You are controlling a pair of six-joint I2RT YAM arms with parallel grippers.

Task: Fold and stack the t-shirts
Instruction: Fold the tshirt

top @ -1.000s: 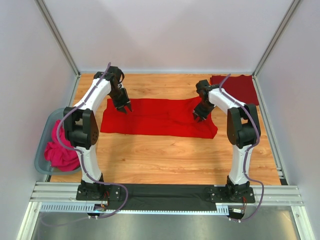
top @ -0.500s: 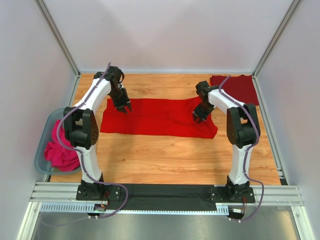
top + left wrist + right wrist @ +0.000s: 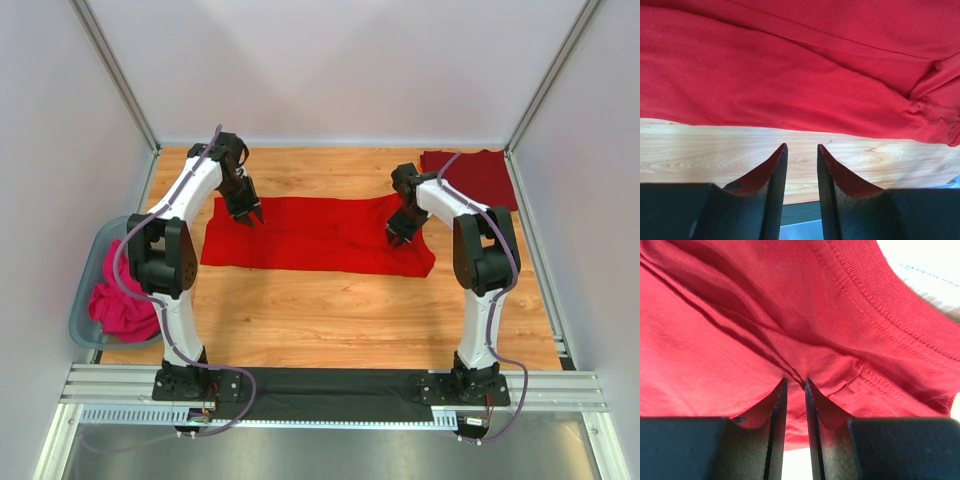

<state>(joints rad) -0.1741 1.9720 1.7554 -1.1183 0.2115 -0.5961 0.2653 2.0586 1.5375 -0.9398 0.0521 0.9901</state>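
The bright red t-shirt (image 3: 310, 235) lies flat as a wide folded band across the middle of the wooden table. The darker maroon t-shirt (image 3: 478, 175) lies at the back right corner. My left gripper (image 3: 250, 215) is at the shirt's far left corner. In the left wrist view (image 3: 801, 146) its jaws stand slightly apart over bare wood, empty, with the red cloth (image 3: 790, 75) just beyond the tips. My right gripper (image 3: 398, 232) is on the shirt's right part. In the right wrist view (image 3: 795, 381) it is closing on a raised fold of the red cloth (image 3: 730, 340).
A translucent bin (image 3: 82, 300) holding pink cloth (image 3: 122, 305) stands off the table's left edge. White walls and metal frame posts (image 3: 118, 75) enclose the table on three sides. Bare wood (image 3: 330, 320) lies between the shirt and the arm bases.
My right gripper has closed slightly on the fold. The left arm has not visibly moved.
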